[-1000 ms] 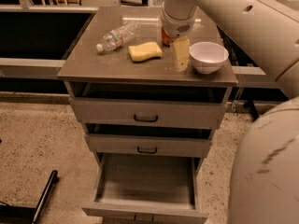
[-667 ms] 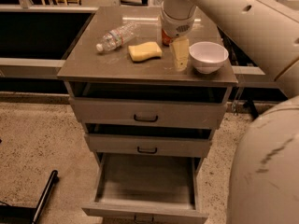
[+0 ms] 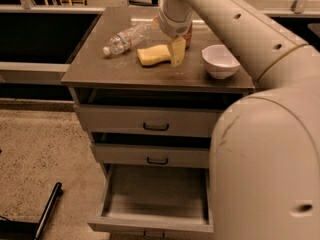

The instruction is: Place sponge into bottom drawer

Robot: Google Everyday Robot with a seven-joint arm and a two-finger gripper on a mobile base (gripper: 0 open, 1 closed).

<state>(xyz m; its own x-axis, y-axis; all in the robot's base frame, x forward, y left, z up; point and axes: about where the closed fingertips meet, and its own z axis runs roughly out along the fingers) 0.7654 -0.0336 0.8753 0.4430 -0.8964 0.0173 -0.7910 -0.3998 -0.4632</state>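
On the brown cabinet top (image 3: 100, 69) above speckled floor (image 3: 40, 149), the pale yellow waisted sponge (image 3: 152, 55) lies at the gripper (image 3: 177, 51), whose closure I cannot tell.

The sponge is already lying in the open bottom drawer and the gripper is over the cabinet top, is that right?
Not quite: the camera view shows the sponge on the cabinet top beside the gripper, not in the open bottom drawer.

gripper (image 3: 177, 53) at sponge (image 3: 151, 55) on cabinet top (image 3: 120, 73), perhaps touching | bottom drawer (image 3: 155, 196) open
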